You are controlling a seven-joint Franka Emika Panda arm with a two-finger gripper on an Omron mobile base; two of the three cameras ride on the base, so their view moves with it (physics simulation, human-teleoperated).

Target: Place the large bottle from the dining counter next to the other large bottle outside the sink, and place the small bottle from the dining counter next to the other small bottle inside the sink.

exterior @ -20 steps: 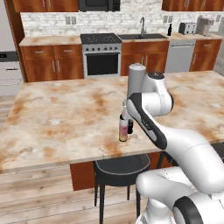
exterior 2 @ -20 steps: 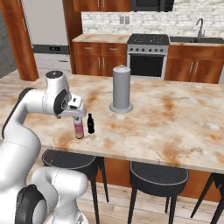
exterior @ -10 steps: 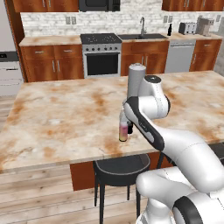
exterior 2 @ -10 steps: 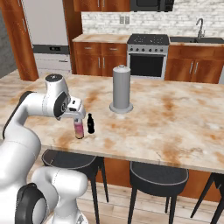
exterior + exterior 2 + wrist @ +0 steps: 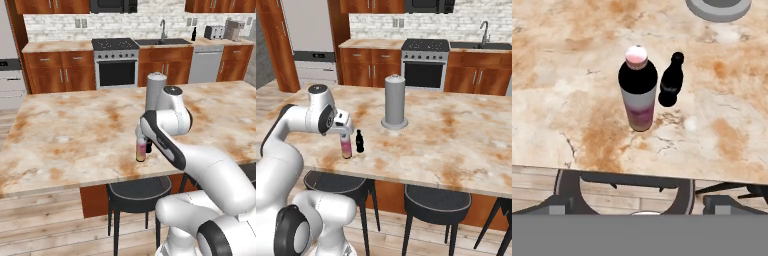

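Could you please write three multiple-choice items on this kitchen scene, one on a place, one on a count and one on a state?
1. Where does the small bottle stand?
A. inside the sink
B. on the dining counter beside the large bottle
C. on a stool

2. How many bottles stand near the counter's front edge?
A. one
B. two
C. four

3. How is the large bottle?
A. upright on the counter, not gripped
B. lying on its side
C. lifted clear in the gripper

Answers:
1 B: the hand view shows it close beside the large bottle on the marble.
2 B: the right base view shows one pale and one black bottle.
3 A: it stands on its base, with the gripper above it.
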